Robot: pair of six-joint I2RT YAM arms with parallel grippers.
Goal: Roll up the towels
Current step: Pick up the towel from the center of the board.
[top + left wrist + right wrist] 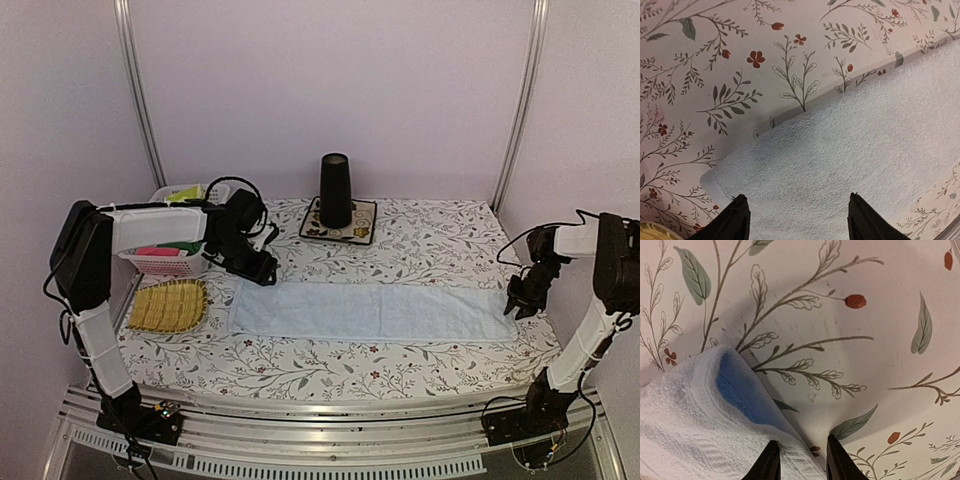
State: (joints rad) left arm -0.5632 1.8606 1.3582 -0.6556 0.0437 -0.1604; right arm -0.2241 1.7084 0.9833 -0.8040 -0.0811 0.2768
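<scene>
Quick status from me: the light blue towel is lying flat in the middle of the table. Its long axis runs left-to-right in front of me, one short end toward each arm.

My right gripper sits right at the right-hand short end. The jaws are partly open with the hem between them, and the corner is curled up showing a bluer underside. Honestly, I can't tell from the wrist view whether I've actually got it pinched.

My left gripper hangs over the left end near the far corner, jaws wide, holding nothing.

Any roll has to travel along that long axis, and I'd say the right side is better placed to start it.

Count:
- one towel that I can make out
- two grippers
- one straw tray
- one basket
- one black cone on one flowered mat
</scene>
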